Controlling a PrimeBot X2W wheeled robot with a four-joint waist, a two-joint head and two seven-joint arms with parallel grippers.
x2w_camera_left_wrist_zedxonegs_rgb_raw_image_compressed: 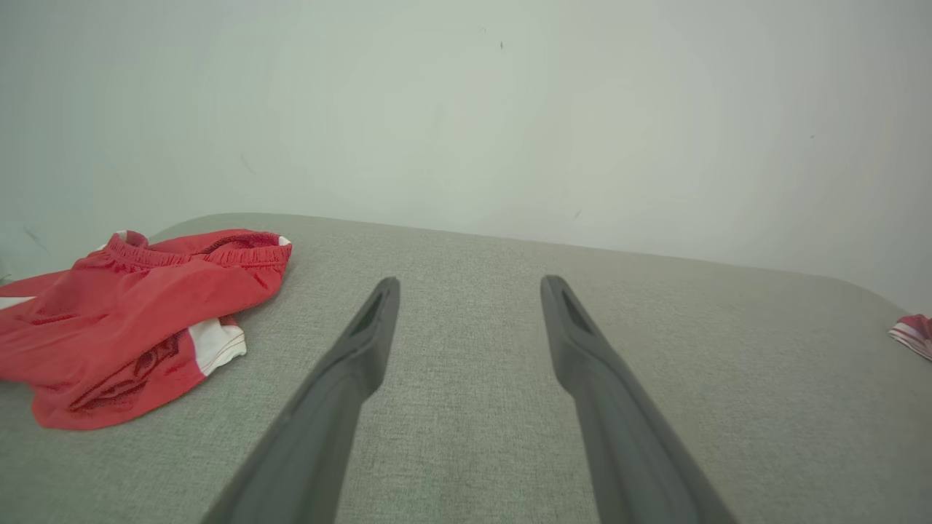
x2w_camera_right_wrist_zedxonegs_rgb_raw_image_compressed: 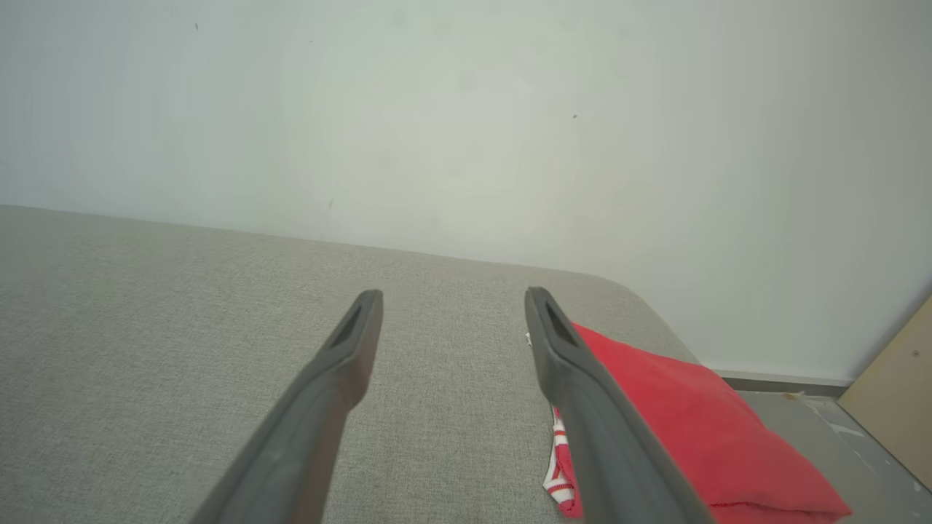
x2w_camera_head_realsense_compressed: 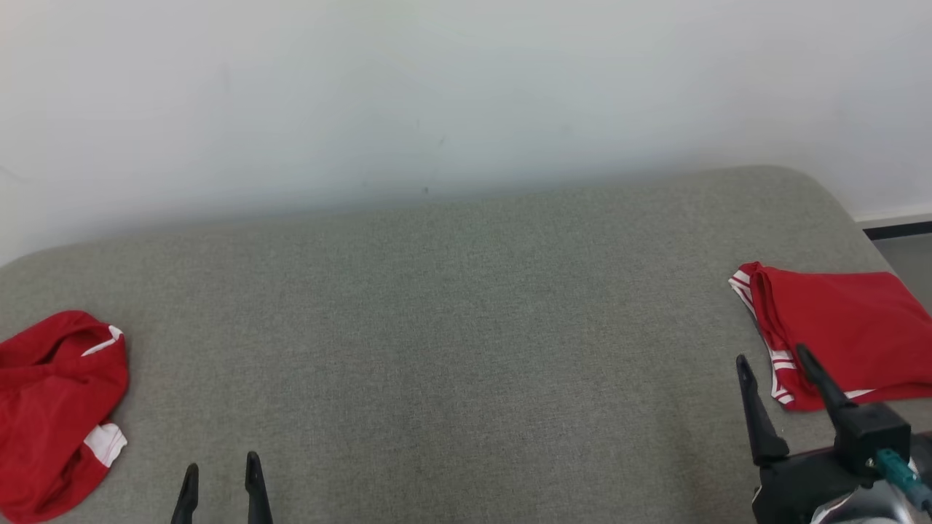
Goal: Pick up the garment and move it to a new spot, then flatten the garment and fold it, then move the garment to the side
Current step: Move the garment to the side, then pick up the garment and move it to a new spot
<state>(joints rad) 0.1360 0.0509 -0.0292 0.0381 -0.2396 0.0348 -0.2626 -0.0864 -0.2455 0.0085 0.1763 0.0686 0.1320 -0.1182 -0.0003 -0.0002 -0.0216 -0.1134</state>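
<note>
Right now both arms sit low at the near edge of the grey fabric-covered counter (x2w_camera_head_realsense_compressed: 451, 306), and neither one holds anything. The left gripper (x2w_camera_head_realsense_compressed: 222, 471) pokes up at the bottom of the head view, its two dark fingers parted with bare fabric showing between them. The left wrist view shows the same: the jaws are spread and grey cloth lies under them.

Off to its left lies the crumpled red garment (x2w_camera_head_realsense_compressed: 58, 407), bunched up at the counter's left end, with white trim showing and the elastic waistband rumpled on top. It is apart from the left gripper and not touching it.

Over on the other side, the right gripper (x2w_camera_head_realsense_compressed: 772, 360) also stands open and empty. Its outer finger crosses in front of the striped white edge of the folded red garment (x2w_camera_head_realsense_compressed: 844, 320), which lies flat and neat at the counter's right end. Whether that finger touches the cloth, I can't tell.

The middle of the counter runs back to a pale wall (x2w_camera_head_realsense_compressed: 437, 94), and a strip of floor (x2w_camera_head_realsense_compressed: 906, 251) shows past the far right corner.
</note>
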